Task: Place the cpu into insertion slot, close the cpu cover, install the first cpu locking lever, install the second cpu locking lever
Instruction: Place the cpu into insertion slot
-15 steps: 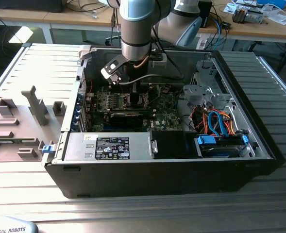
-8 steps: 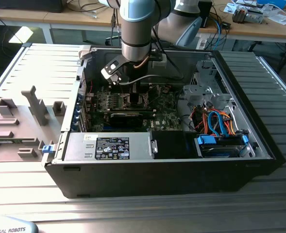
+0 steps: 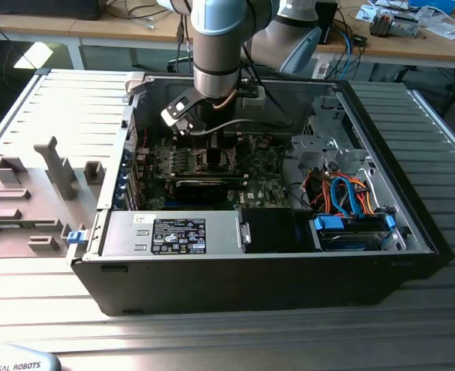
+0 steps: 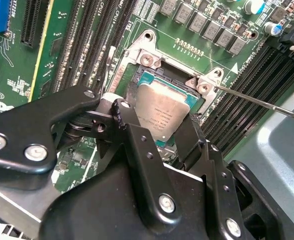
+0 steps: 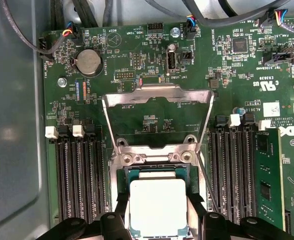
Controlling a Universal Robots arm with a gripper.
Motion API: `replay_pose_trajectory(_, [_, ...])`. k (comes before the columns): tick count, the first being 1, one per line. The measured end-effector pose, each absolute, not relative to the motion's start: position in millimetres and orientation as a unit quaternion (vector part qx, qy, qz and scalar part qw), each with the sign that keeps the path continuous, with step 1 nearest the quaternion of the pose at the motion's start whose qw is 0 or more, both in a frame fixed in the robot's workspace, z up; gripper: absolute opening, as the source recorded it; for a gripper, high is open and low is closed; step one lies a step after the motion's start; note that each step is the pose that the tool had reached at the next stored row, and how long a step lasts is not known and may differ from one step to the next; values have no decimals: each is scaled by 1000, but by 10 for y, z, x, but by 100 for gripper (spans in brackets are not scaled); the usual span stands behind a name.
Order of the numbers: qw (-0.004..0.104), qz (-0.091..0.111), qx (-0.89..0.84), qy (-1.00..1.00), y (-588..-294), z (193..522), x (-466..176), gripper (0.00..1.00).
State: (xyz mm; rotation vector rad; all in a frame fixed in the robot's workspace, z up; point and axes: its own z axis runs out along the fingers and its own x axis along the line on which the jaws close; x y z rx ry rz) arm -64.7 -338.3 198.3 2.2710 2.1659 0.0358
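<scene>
The cpu (image 5: 157, 207), a silvery square chip, sits between my gripper's (image 5: 157, 216) black fingers (image 5: 121, 207), low over the insertion slot (image 5: 156, 159). In the second wrist view the cpu (image 4: 164, 110) lies slightly skewed over the slot's metal rim (image 4: 147, 52), with my gripper (image 4: 154, 125) part open around it. The cpu cover (image 5: 156, 93) stands swung open behind the slot. A thin locking lever (image 4: 261, 100) sticks out free beside the slot. In the exterior view my gripper (image 3: 214, 151) reaches down into the computer case (image 3: 412, 224).
Black memory slots (image 5: 79, 175) flank the socket on both sides, one holding a memory stick (image 5: 264, 175). Cables (image 5: 22, 35) run along the board's far edge. A power supply (image 3: 173, 232) and drive cage (image 3: 351, 224) fill the case's front. A grey fixture plate (image 3: 34, 193) lies at the exterior view's left.
</scene>
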Motion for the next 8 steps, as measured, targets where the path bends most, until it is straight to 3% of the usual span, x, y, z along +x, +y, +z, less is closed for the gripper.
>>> replay_pose_trajectory(5, [1,13,724,690,-3380,1976,-645,54])
replay_pose_trajectory(8, [2,12,724,690,-3383,1981,-647,62])
